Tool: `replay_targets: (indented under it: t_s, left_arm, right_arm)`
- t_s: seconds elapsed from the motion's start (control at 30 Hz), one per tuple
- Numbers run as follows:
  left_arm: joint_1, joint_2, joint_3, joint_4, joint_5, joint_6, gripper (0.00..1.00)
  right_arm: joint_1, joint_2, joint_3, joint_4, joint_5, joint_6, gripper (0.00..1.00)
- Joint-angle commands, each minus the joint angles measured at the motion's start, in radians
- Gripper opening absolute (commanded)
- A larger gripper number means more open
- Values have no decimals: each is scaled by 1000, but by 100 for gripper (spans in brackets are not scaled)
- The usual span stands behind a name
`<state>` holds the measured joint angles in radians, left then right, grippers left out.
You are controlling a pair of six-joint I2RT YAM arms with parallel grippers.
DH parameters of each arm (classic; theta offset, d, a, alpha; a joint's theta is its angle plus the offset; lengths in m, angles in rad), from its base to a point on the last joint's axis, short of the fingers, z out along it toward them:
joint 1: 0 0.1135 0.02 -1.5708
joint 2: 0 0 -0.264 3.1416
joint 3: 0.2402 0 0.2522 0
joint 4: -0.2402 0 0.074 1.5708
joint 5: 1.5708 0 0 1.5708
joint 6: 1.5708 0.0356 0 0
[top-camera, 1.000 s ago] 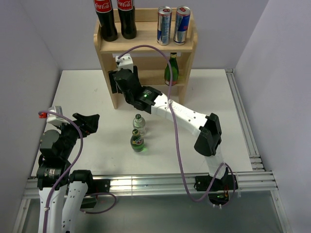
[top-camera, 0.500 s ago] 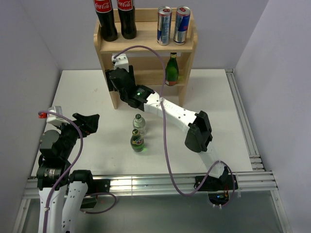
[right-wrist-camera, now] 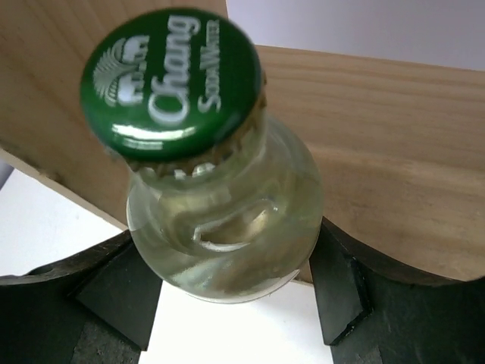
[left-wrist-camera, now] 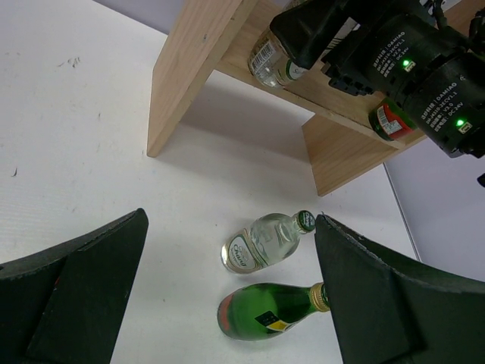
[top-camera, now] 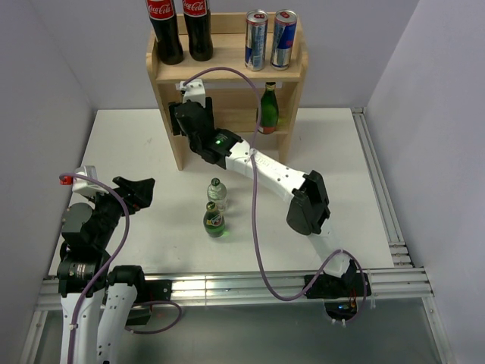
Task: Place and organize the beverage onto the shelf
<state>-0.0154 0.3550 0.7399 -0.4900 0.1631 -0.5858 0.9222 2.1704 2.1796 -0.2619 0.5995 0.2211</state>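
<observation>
Right arm's fingers (right-wrist-camera: 337, 296) are pinching the clear bottle (right-wrist-camera: 227, 227) at its shoulder, green cap pointing back at the wrist, at the left end of the shelf (top-camera: 170, 148) lower tier, and I reckon the set-down spot lies straight ahead, further in.

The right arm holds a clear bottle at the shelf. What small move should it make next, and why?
Probably ease the clear bottle down onto the lower tier of the shelf, left of the green bottle standing there. The right fingers grip it tilted below the neck, inside the shelf, and no view shows whether its base rests on the board yet.
</observation>
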Motion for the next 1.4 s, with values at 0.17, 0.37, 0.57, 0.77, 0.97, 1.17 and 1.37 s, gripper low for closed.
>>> replay_targets:
  t_s: [0.17, 0.37, 0.57, 0.77, 0.97, 1.17, 1.37]
  left_arm:
    - [11, -14, -4, 42, 26, 23, 99]
    - [12, -14, -4, 42, 30, 24, 99]
    - [12, -16, -4, 44, 32, 24, 99]
    - [12, -17, -4, 44, 33, 24, 99]
    - [12, -17, -4, 44, 35, 26, 99]
    - [12, -17, -4, 44, 35, 26, 99]
    - [12, -17, -4, 45, 36, 26, 99]
  right_arm:
    - [-9, 22, 95, 217, 33, -3, 0]
    - [-8, 39, 95, 231, 37, -3, 0]
    - [-9, 39, 59, 251, 43, -6, 3]
    - [-8, 42, 43, 245, 46, 9, 66]
    - [-9, 48, 42, 239, 48, 12, 80]
    - [-8, 51, 37, 236, 46, 15, 82]
    - [-6, 45, 22, 233, 45, 23, 95]
